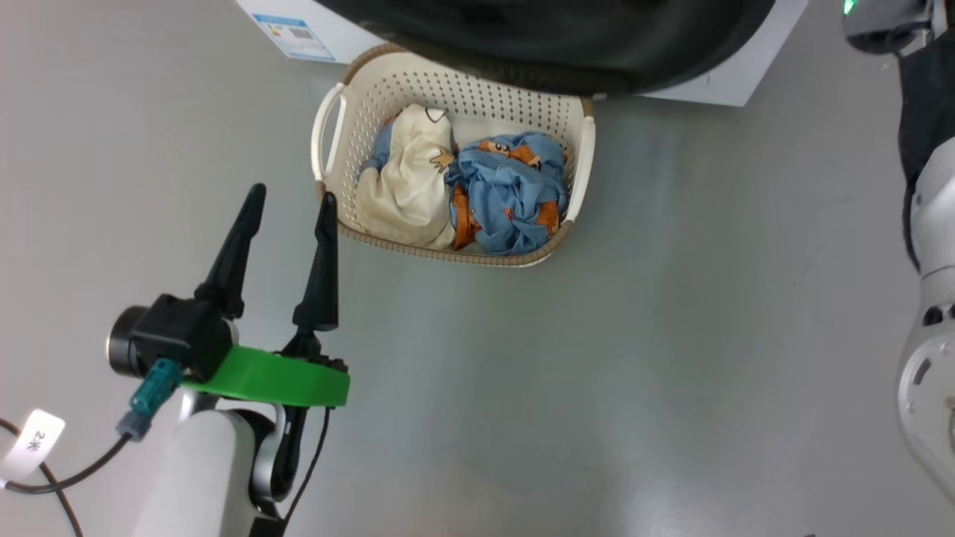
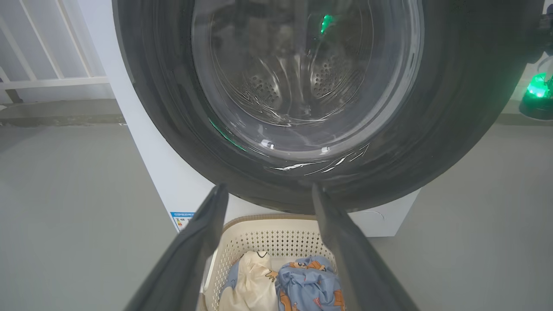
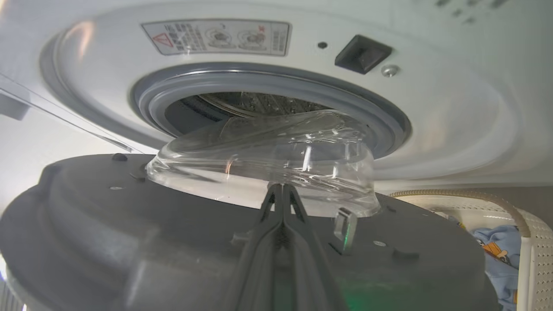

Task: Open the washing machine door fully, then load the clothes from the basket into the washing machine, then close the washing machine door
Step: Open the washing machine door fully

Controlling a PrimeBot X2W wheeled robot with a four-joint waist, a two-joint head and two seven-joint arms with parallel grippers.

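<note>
The washing machine (image 1: 731, 74) stands at the top of the head view, its black door (image 1: 559, 37) swung partly out over the basket (image 1: 418, 82). In the basket lie the clothes: a cream garment (image 1: 406, 186) and a blue one with orange prints (image 1: 507, 194). My left gripper (image 1: 292, 192) hovers open just left of the basket, holding nothing. In the right wrist view my right gripper (image 3: 281, 186) is shut, its tips against the door's grey inner face (image 3: 129, 216) at the foot of the glass dome (image 3: 268, 160). Behind it the gasket (image 3: 151, 99) and drum opening show.
Grey floor spreads right of and in front of the basket. My right arm's pale forearm (image 1: 925, 335) runs down the head view's right edge. A white railing (image 2: 43, 77) stands left of the machine. A blue label (image 1: 295, 33) sits low on the machine's front.
</note>
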